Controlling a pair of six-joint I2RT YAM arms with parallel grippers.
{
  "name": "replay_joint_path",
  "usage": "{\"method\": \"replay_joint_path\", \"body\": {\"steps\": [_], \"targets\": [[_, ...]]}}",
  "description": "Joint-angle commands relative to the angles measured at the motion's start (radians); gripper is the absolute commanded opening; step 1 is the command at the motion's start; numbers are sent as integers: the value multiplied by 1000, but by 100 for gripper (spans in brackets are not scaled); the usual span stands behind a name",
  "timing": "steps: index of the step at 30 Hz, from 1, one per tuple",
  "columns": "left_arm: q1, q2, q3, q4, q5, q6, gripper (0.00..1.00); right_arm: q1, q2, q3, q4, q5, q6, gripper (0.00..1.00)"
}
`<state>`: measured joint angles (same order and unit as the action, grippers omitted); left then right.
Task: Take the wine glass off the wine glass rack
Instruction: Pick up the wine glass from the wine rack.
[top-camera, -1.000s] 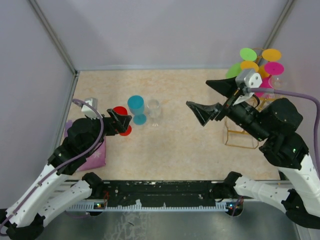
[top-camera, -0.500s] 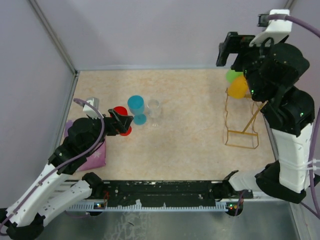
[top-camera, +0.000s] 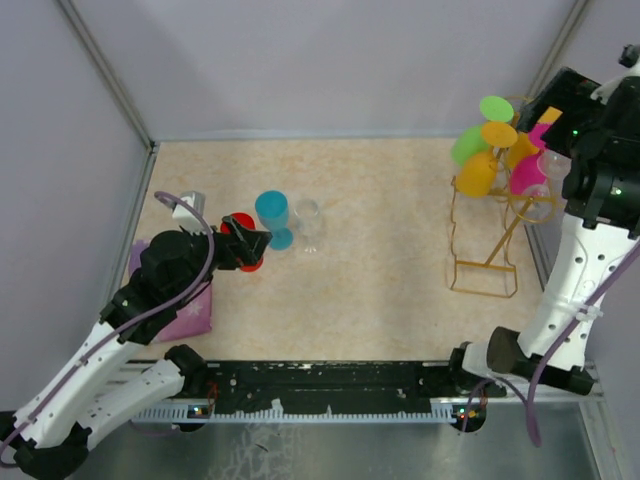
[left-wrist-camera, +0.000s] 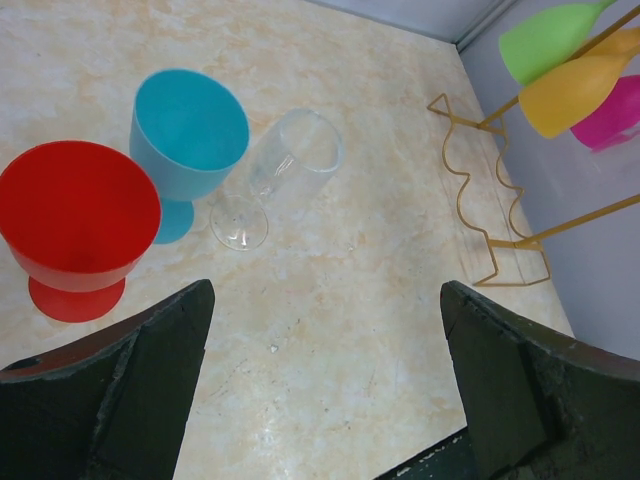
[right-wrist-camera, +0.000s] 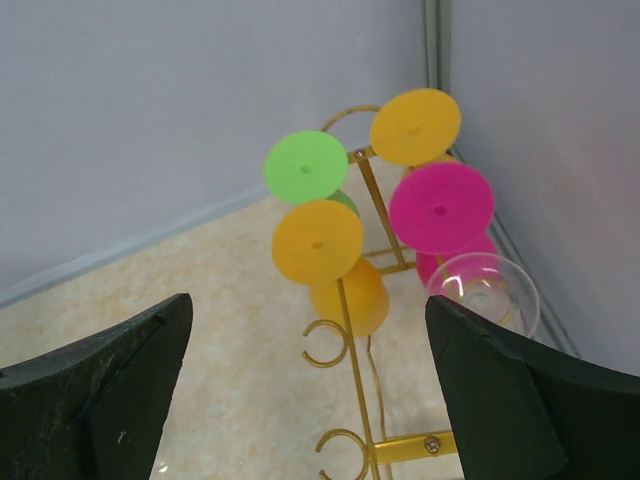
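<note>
On wine glass rack (right-wrist-camera: 400, 445): wine glasses (right-wrist-camera: 441, 207) inverted, bases up, stems approx. upright

gold rack (right-wrist-camera: 400, 446), pink glass (right-wrist-camera: 441, 208), red glass (left-wrist-camera: 78, 220), blue glass (left-wrist-camera: 189, 120)

Purple cloth (top-camera: 192, 318) on beige table (top-camera: 380, 230)

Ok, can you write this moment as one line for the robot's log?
left gripper: open, by red glass | right gripper: open, above wine glass rack | glasses hanging
</note>
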<state>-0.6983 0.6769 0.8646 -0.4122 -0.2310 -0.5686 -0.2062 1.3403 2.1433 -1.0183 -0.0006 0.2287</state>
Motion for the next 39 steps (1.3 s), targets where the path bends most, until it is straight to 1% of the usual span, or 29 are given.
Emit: {"method": "replay_joint_path", "body": {"steps": [1, 2, 3, 4, 6, 8, 14, 18, 23, 25, 30, 34, 36, 38, 39], "targets": [[3, 9, 42, 0, 28, -7, 99, -267, -42, -74, 117, -453, 180, 99], [2, 10, 43, -5, 35, -7, 99, -320, -37, -87, 122, -484, 215, 99], [2, 10, 46, -12, 38, -5, 100, -346, -30, -83, 107, -462, 235, 99], [3, 9, 51, -20, 40, -3, 99, -354, -26, -75, 91, -397, 237, 99], [3, 8, 64, -39, 36, 6, 99, -355, -32, -81, 87, -343, 241, 99], [3, 6, 75, -48, 27, 19, 99, -355, -41, -111, 103, -332, 250, 99], [3, 0, 79, -40, 24, 27, 99, -355, -86, -250, 150, -220, 273, 95], [3, -11, 69, -28, 26, 28, 99, -360, -86, -295, 162, -217, 256, 93], [3, -11, 68, -34, 30, 23, 99, -410, -76, -349, 195, -273, 285, 83], [3, -13, 65, -37, 27, 20, 99, -424, -82, -375, 216, -292, 294, 81], [3, -13, 65, -40, 26, 20, 99, -473, -85, -422, 237, -290, 314, 74], [3, -10, 61, -38, 18, 21, 99, -502, -79, -461, 275, -346, 324, 67], [3, -5, 59, -30, 18, 21, 99, -503, -79, -475, 291, -367, 328, 62], [3, 4, 61, -27, 24, 20, 99, -503, -77, -483, 301, -369, 333, 55], [3, 9, 63, -27, 27, 22, 99, -503, -76, -488, 304, -364, 336, 54]]}}
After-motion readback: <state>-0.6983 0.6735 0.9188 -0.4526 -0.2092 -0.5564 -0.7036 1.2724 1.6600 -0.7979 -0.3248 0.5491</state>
